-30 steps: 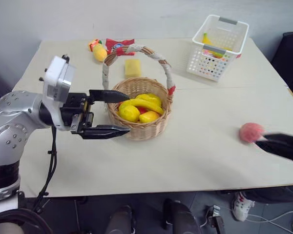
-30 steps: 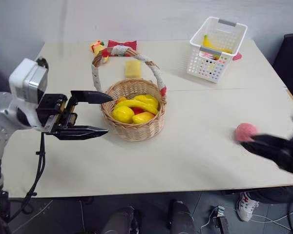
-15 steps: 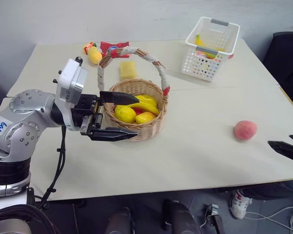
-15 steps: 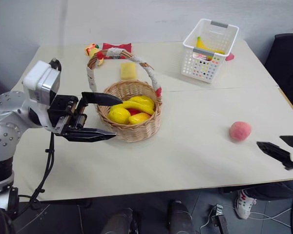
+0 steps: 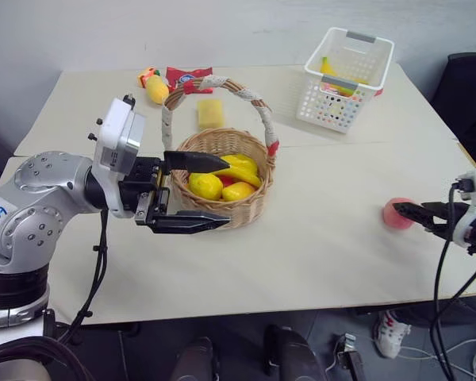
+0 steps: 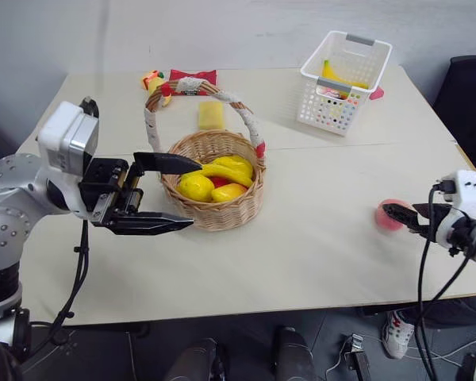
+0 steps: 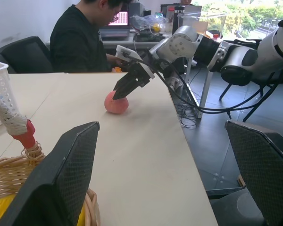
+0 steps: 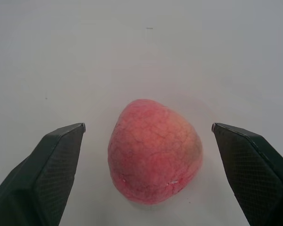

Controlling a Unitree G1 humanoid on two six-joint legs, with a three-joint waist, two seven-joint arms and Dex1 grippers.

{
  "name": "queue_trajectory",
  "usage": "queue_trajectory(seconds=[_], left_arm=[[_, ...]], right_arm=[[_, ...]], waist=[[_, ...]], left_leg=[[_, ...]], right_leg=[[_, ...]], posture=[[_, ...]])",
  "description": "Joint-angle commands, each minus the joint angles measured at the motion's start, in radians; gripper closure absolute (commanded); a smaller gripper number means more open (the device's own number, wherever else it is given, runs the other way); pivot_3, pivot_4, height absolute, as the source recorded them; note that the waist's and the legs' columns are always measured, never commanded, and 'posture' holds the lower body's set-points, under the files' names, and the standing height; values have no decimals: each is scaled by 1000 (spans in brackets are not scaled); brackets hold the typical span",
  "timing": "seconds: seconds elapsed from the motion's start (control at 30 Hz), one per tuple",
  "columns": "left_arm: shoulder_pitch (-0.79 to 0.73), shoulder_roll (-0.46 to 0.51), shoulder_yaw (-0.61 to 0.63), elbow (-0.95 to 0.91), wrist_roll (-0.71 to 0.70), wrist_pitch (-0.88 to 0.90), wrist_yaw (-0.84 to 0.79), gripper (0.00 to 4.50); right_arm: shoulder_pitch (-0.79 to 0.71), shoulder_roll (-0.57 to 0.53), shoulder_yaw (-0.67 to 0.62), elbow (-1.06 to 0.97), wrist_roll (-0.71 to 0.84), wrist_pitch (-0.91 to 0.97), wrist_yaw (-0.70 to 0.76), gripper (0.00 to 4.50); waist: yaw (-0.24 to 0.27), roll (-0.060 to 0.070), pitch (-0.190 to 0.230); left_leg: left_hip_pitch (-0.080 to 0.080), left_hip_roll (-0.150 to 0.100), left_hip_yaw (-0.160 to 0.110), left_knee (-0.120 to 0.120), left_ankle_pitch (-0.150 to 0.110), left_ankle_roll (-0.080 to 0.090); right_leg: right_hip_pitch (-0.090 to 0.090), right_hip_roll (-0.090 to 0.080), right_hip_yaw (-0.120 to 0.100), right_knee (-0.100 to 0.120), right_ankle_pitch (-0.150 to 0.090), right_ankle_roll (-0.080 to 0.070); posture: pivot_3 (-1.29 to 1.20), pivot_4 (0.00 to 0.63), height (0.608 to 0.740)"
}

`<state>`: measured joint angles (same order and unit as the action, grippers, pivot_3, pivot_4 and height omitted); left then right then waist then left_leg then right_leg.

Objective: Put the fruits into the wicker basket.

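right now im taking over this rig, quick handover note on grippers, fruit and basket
Right gripper: open, fingers either side of the peach, not closed on it.
Left gripper: open, empty, level beside the wicker basket.
Peach sits on the table near the robot's right edge, apart from the basket.
Done: banana and other yellow fruits lie in the wicker basket.
Left: close on the peach, carry it over, drop it in.
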<state>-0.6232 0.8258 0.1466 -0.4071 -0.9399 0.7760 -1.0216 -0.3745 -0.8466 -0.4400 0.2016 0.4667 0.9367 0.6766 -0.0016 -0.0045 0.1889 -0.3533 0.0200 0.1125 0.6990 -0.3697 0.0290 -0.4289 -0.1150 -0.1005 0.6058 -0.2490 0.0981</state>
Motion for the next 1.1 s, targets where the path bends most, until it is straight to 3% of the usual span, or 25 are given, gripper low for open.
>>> queue_trajectory(seconds=[0.03,0.17,0.37,0.5,0.67,0.87,1.07,1.1], left_arm=[[-7,11,33,-38,-25,1,13,0],[-13,17,39,-43,-33,7,26,0],[-10,36,56,-38,-39,14,40,0],[26,51,95,-30,-39,28,64,0],[126,121,191,-13,-17,32,65,0],[182,175,269,12,-11,31,73,0],[189,174,277,13,2,12,82,0],[189,172,275,8,1,11,86,0]], right_arm=[[-38,17,43,68,-50,-57,-44,23],[-64,36,90,132,-75,-128,-25,191],[-29,38,55,3,44,-139,122,1706],[48,28,42,-300,255,-7,250,1728],[-104,140,191,-544,397,129,137,1728],[-403,376,396,-506,359,158,-25,1728],[-570,554,583,-303,173,40,-94,1728],[-584,571,605,-269,142,23,-100,1378]], waist=[[0,0,0],[0,0,0],[0,1,0],[1,1,1],[-15,1,1],[-17,1,1],[-26,1,1],[-27,1,1]], left_leg=[[0,0,0,0,0,0],[0,0,0,0,0,0],[0,1,0,0,0,0],[-1,2,-1,0,0,-1],[1,5,0,0,-1,-3],[-4,6,-1,0,-2,-6],[-15,6,2,2,-2,-6],[-15,6,4,2,-2,-6]], right_leg=[[0,0,0,0,0,0],[0,0,0,0,0,0],[0,0,0,0,0,0],[0,1,-1,0,0,0],[0,3,-1,0,0,-1],[-9,3,-3,5,-3,-6],[-18,3,-6,6,-3,-6],[-18,3,-6,6,-3,-6]], posture=[[0,150,740],[0,150,740],[0,150,740],[0,150,740],[0,150,740],[0,150,740],[0,150,740],[0,150,740]])
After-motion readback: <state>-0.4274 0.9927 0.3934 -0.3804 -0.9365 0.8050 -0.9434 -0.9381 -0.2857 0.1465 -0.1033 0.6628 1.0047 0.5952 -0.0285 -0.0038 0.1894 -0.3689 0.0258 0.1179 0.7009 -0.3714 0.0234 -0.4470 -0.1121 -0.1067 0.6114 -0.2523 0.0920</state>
